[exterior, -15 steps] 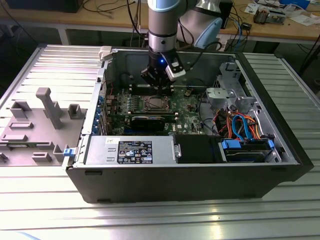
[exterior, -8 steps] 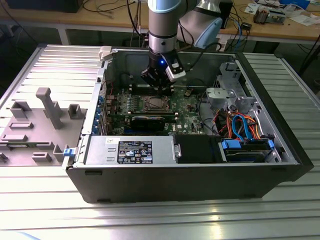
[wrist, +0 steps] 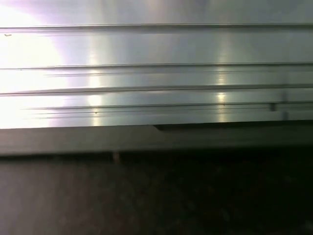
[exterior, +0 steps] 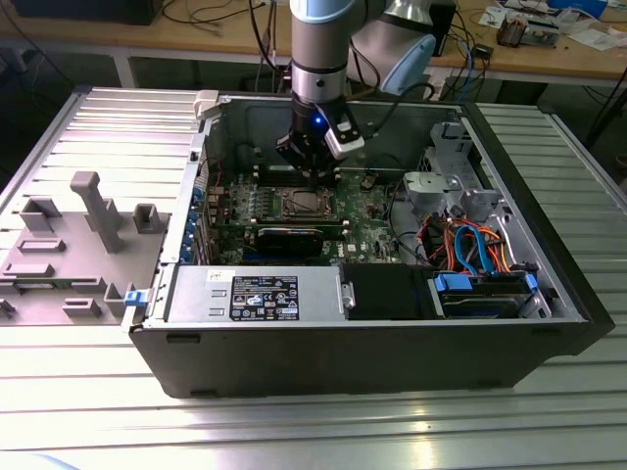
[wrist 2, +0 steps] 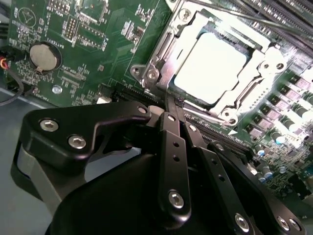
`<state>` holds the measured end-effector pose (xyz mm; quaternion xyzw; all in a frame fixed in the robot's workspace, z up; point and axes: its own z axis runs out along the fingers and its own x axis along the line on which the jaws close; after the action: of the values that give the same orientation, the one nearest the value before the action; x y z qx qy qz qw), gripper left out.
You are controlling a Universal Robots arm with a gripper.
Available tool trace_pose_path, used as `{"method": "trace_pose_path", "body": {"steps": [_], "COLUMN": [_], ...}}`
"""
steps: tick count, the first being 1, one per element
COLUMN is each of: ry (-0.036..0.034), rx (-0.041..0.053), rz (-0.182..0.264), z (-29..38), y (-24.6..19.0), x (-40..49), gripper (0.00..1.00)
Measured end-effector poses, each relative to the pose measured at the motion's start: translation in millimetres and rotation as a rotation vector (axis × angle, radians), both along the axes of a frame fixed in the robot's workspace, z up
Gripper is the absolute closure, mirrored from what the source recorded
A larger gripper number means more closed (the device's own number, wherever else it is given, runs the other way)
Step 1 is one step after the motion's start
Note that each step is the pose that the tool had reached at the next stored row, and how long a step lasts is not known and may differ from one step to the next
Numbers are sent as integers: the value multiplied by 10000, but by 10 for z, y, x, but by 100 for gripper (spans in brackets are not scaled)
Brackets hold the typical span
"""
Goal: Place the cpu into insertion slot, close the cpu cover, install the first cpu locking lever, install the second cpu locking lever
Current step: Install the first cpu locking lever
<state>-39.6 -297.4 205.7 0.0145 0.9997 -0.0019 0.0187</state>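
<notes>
One cpu (wrist 2: 210,66) sits in the one insertion slot (wrist 2: 161,56), with the one cpu cover (wrist 2: 264,68) down around it, just ahead of the gripper (wrist 2: 176,105). Its fingers (wrist 2: 171,142) are pressed together, empty, tips by the slot's edge. The open computer case (exterior: 176,348) rests on a ribbed metal surface (exterior: 294,431), a wooden bench (exterior: 225,39) beyond.

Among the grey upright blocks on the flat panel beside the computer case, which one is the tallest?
The T-shaped post is the tallest, rising well above the low blocks around it on the panel.
</notes>
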Motion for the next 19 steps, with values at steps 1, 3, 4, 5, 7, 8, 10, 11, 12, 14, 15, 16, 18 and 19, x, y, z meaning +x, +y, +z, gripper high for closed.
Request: {"method": "trace_pose_path", "body": {"steps": [1, 3, 4, 5, 7, 8, 10, 11, 12, 14, 15, 16, 18, 19], "ry": [1, 1, 3, 5, 8, 8, 9, 9, 7, 9, 11, 10, 10, 11], "rx": [-49, -145, -164, -168, -159, -99, 34, 85, 133, 170, 188, 212, 247, 260], "rz": [-3, -10, -12, -13, -13, -11, -12, -12, -12, -13, -13, -12, -13, -12], "z": [-5, -18, -26, -30, -32, -33, -34, -35, -36, -35, -34, -34, -35, -34], "y": [-1, -2, -2, -2, -3, -3, -2, -1, -1, -1, -2, -2, -1, -2], "x": [1, 5, 6, 7, 8, 9, 10, 10, 10, 9, 9, 9, 9, 9], "gripper": [89, 89, 89, 89, 89, 89, 89, 89, 89, 89, 89, 89, 89, 89]}}
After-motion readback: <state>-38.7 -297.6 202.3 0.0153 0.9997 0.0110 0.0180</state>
